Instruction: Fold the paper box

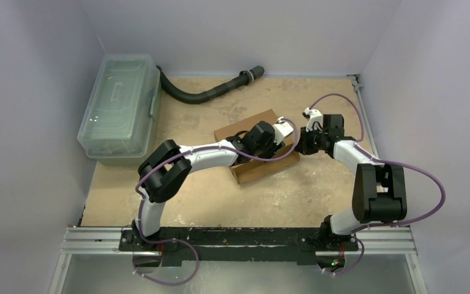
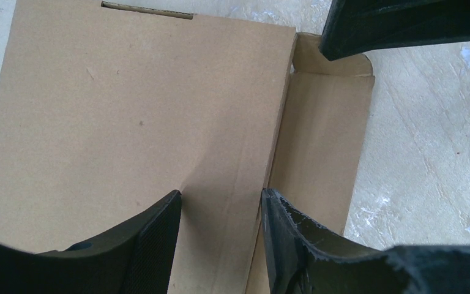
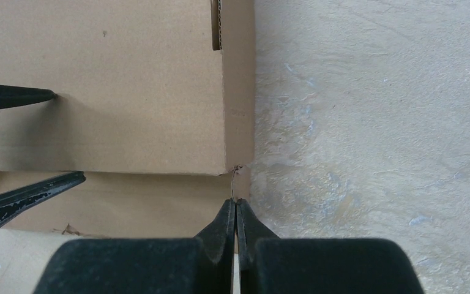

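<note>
- Right gripper (image 3: 237,207): black tapered fingers pressed flat together, nothing visible between them. The tips meet the frayed corner of the paper box (image 3: 110,79), at the table's surface.
- Left gripper (image 2: 220,199): jaws about half apart, gripping nothing. Its textured black fingers (image 2: 153,245) point tips-down onto the box's top panel, one beside the panel's edge.
- Paper box: plain brown corrugated cardboard, shallow and rectangular, lying mid-table under the left wrist. The top panel is faintly creased, with a narrow slot (image 2: 147,11) near its far edge. A round-cornered side flap (image 2: 324,135) sits lower, just beside the panel.
- Table (image 1: 318,190): mottled beige, rough-looking.
- Clear plastic lidded bin (image 1: 119,110): far left, well apart from the box.
- Black ribbed hose (image 1: 202,95): curves along the back.
</note>
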`<state>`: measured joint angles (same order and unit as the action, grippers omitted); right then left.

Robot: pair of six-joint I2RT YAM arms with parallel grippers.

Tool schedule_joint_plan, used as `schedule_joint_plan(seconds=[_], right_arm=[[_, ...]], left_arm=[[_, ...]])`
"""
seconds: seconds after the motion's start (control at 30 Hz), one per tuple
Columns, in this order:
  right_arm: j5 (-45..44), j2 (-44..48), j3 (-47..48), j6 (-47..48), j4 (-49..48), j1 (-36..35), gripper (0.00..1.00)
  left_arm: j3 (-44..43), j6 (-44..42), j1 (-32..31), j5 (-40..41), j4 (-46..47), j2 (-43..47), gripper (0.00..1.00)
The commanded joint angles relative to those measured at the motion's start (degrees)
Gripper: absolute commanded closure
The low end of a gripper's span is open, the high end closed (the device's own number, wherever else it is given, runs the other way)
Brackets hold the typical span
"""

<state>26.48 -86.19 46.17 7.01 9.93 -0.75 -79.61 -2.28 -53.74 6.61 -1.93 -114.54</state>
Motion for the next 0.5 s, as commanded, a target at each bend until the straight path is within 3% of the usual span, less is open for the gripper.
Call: schedule_joint_plan(seconds=[0.0,0.47], right_arm=[[0.85,0.24,1.51,0.73,1.88,-1.0,1.0],[-0.35,0.1,1.84,0.99,2.52,-2.23,1.0]], left_arm=[[-1.68,3.37,0.72,-1.85,-0.25,-1.66,0.52],[-2.21,3.76,1.15,-3.48,-0.96,-2.07,0.53]])
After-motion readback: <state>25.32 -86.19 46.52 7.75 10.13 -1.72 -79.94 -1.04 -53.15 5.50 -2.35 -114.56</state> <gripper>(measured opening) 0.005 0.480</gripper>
